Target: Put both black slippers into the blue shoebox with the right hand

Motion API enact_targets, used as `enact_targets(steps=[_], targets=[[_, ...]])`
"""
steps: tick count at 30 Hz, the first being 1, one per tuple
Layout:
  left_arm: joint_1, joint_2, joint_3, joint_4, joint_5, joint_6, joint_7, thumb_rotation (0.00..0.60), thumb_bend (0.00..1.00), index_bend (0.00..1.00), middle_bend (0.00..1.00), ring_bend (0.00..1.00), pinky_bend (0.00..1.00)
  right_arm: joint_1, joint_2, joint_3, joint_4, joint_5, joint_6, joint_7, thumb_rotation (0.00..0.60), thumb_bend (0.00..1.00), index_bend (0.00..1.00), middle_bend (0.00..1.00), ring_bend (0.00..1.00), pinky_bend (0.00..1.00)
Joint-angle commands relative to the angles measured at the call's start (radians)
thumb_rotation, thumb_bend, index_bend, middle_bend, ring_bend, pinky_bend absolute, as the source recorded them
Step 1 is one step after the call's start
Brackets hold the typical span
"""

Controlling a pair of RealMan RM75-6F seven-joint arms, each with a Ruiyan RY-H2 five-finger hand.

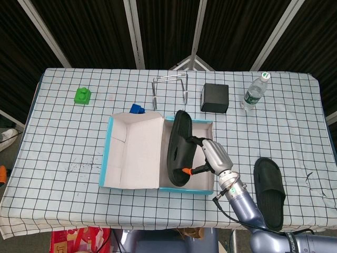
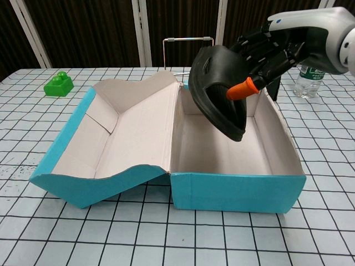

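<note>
Slippers are split between hand and table: from the head view, the right hand (image 1: 208,155) grips one black slipper (image 1: 178,147) by its strap and holds it tilted on edge over the blue shoebox (image 1: 202,191), above the left part of the open compartment, beside the lid flap (image 1: 134,150). The second black slipper (image 1: 269,192) lies flat on the checked tablecloth (image 1: 63,137), well to the right of the shoebox. I judge this as the first placement in hand; the next move calls for lowering the slipper to the box floor and letting go, then reaching for the other one. The left hand shows nowhere here

From the chest view, the right hand (image 2: 272,50) has its fingers (image 2: 252,47) curled around the slipper (image 2: 216,91), an orange-tipped thumb (image 2: 241,88) pressing the near side. The slipper hangs clear above the shoebox (image 2: 236,191), not touching its floor. The second slipper is out of frame, and a water bottle (image 2: 306,80) is partly hidden behind the arm
</note>
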Motion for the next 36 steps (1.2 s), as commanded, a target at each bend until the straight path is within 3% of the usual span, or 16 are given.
enact_targets(steps=[1, 7, 12, 22, 36], targets=[[-0.001, 0.0, 0.0, 0.001, -0.001, -0.002, 0.0, 0.6, 0.71, 0.14, 0.01, 0.0, 0.02, 0.019, 0.03, 0.051, -0.041, 0.151, -0.03, 0.101, 0.6, 0.36, 0.62, 0.44, 0.29, 0.21], [0.0, -0.002, -0.001, 0.0, -0.001, 0.002, 0.003, 0.6, 0.71, 0.14, 0.01, 0.0, 0.02, 0.044, 0.072, 0.095, -0.084, 0.309, -0.048, 0.192, 0.6, 0.36, 0.62, 0.44, 0.29, 0.2], [0.0, -0.003, 0.0, -0.002, 0.0, 0.003, 0.01, 0.6, 0.71, 0.14, 0.01, 0.0, 0.02, 0.065, 0.091, 0.098, -0.067, 0.352, -0.11, 0.243, 0.6, 0.37, 0.62, 0.44, 0.29, 0.2], [-0.003, -0.006, -0.002, -0.001, -0.005, -0.002, 0.021, 0.6, 0.71, 0.14, 0.01, 0.0, 0.02, 0.055, 0.068, 0.066, 0.053, 0.226, -0.279, 0.376, 0.6, 0.38, 0.63, 0.44, 0.29, 0.2], [-0.003, -0.01, -0.002, -0.002, -0.007, -0.002, 0.035, 0.6, 0.71, 0.14, 0.01, 0.0, 0.02, 0.072, -0.031, 0.015, 0.215, 0.081, -0.31, 0.479, 0.6, 0.38, 0.63, 0.44, 0.29, 0.2]])
